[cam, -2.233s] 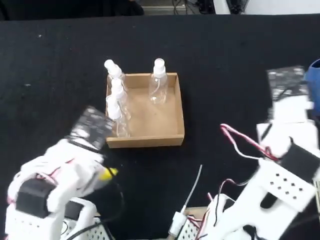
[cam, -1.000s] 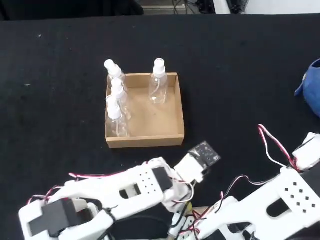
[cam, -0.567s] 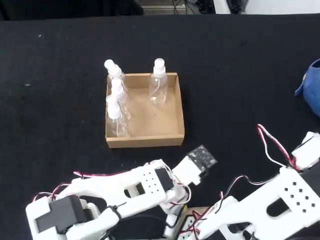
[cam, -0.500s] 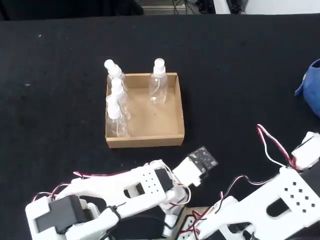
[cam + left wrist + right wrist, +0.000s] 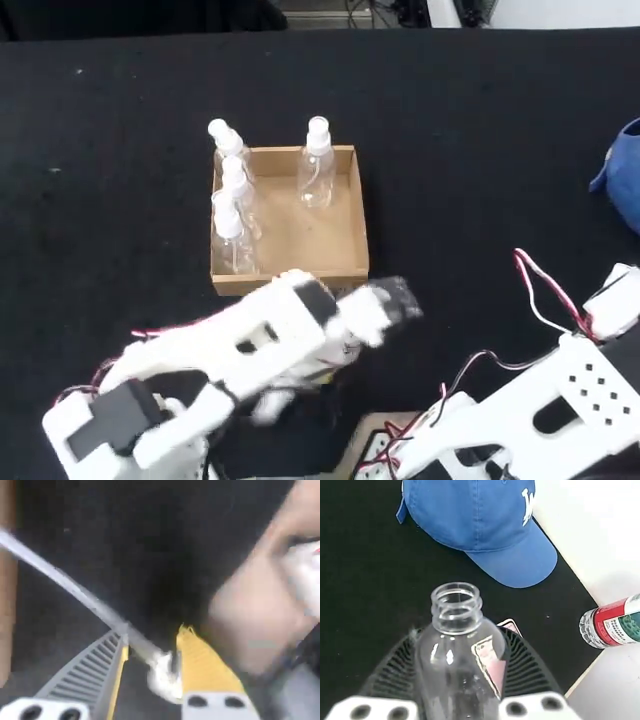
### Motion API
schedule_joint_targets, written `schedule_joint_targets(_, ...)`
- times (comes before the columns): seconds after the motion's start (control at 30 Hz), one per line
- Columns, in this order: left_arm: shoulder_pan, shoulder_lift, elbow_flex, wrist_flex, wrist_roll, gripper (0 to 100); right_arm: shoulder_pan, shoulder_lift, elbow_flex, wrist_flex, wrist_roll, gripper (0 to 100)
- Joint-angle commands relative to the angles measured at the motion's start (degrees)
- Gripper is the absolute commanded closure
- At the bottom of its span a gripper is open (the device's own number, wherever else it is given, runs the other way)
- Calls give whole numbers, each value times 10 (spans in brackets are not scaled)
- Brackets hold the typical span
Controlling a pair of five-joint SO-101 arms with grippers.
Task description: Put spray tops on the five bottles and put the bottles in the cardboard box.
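box mid free, bottles along walls

The left arm lay stretched from the near left toward the middle of the scene, its wrist end blurred. The left gripper had its grey and yellow fingers pinched on a white spray top, whose thin tube stuck out past the tips. The right arm sat folded low at the near right. The right gripper was clasped round the body of an uncapped bottle, with the neck pointing away from the wrist.
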Motion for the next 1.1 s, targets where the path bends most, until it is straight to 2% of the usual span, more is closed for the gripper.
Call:
schedule_joint_targets(0.0, -36, 2, -51, 68, -45, 966, -13, -18, -2, -16, 0, 987)
schedule_joint_targets(0.07, -37, 2, -50, 81, -57, 955, -13, -18, -3, -16, 0, 987)
schedule_joint_targets(0.23, -54, 2, -19, 79, -72, 807, -13, -18, -4, -16, 0, 987)
schedule_joint_targets(0.47, -140, -20, -8, 115, -122, 823, -13, -18, -4, -16, 0, 987)
schedule_joint_targets(0.67, -207, -171, 87, 121, -199, 822, -13, -18, -4, -17, 1, 987)
schedule_joint_targets(0.83, -224, -298, 185, 120, -233, 821, -16, -18, -6, -17, 1, 987)
schedule_joint_targets(1.07, -220, -315, 223, 114, -248, 821, -58, -18, -2, -12, 0, 987)
